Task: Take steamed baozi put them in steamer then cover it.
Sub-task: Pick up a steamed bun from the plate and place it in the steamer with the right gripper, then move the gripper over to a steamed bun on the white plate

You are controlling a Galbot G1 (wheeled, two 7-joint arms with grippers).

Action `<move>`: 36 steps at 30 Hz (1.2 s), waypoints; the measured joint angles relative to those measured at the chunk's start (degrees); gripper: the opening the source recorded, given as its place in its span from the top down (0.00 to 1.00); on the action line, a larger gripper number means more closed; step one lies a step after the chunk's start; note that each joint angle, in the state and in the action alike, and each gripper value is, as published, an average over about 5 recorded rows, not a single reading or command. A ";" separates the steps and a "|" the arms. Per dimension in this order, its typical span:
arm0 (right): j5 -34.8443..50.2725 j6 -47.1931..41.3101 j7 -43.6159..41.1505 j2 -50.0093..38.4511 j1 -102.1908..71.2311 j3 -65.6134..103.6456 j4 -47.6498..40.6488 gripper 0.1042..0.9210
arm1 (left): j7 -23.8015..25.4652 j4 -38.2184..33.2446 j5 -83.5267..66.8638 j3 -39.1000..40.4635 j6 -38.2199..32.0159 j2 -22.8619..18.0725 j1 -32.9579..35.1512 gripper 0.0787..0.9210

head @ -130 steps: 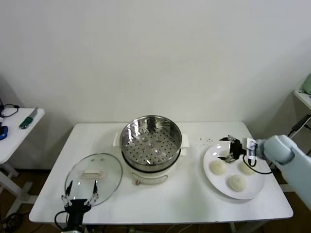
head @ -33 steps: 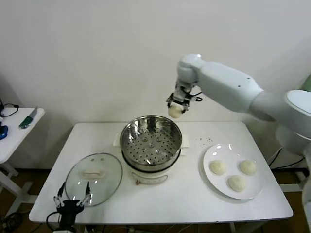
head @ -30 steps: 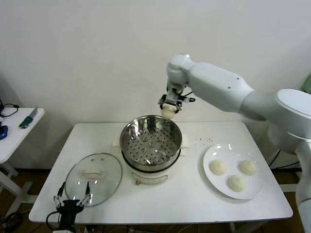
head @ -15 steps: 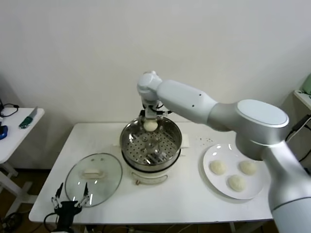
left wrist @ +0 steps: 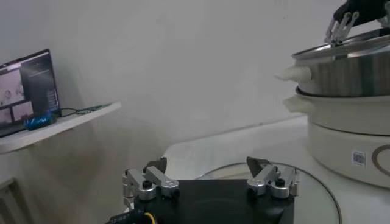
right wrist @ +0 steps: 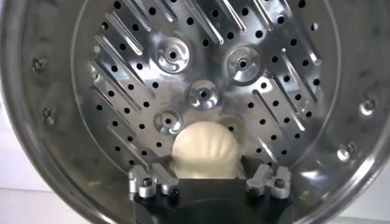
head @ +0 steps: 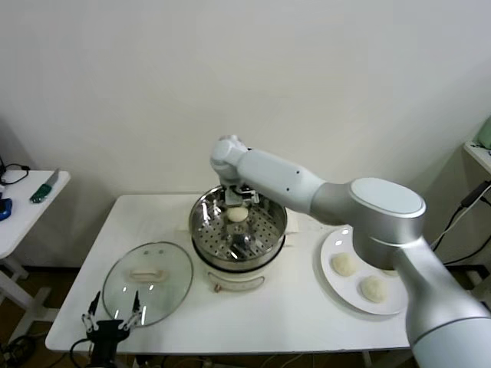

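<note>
Steamed cream-white round baozi (right wrist: pixel 204 148) lay in the shiny perforated steel steamer (head: pixel 238 223) on the white table (head: pixel 299 307) by a pale wall, right pincer (right wrist: pixel 209 181) spread apart above it; left pincer (left wrist: pixel 210 181) gaped idle.

One baozi (head: pixel 238 215) in steamer (head: pixel 205 222); cover (head: pixel 147 272) lies left.

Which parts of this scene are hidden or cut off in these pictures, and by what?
- Head view: the third baozi on the white plate is hidden behind the right arm.
- Right wrist view: the near side of the baozi in the steamer is covered by the right gripper.
- Left wrist view: the glass cover lies mostly behind the left gripper.
</note>
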 measured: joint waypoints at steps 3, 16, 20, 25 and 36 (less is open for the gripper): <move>-0.04 0.27 -0.09 0.09 -0.01 0.46 -0.19 0.12 | -0.03 -0.01 0.00 0.04 0.05 -0.01 0.06 0.12; 10.02 -1.39 -1.87 -4.22 6.19 -0.51 3.70 0.12 | -0.06 -0.94 0.67 0.90 0.77 -0.60 0.34 0.12; 17.79 -4.92 -2.90 -8.09 10.03 -3.40 6.69 0.12 | -0.07 -1.19 0.81 1.15 0.90 -0.66 0.25 0.12; 31.42 -13.78 -3.20 -14.89 15.63 -9.46 11.40 0.12 | -0.21 -1.79 0.83 1.38 1.29 -0.45 0.05 0.12; 55.98 -38.46 -0.20 -31.86 22.38 -20.85 22.83 0.12 | -0.70 -3.07 0.30 2.02 2.71 0.12 -0.39 0.12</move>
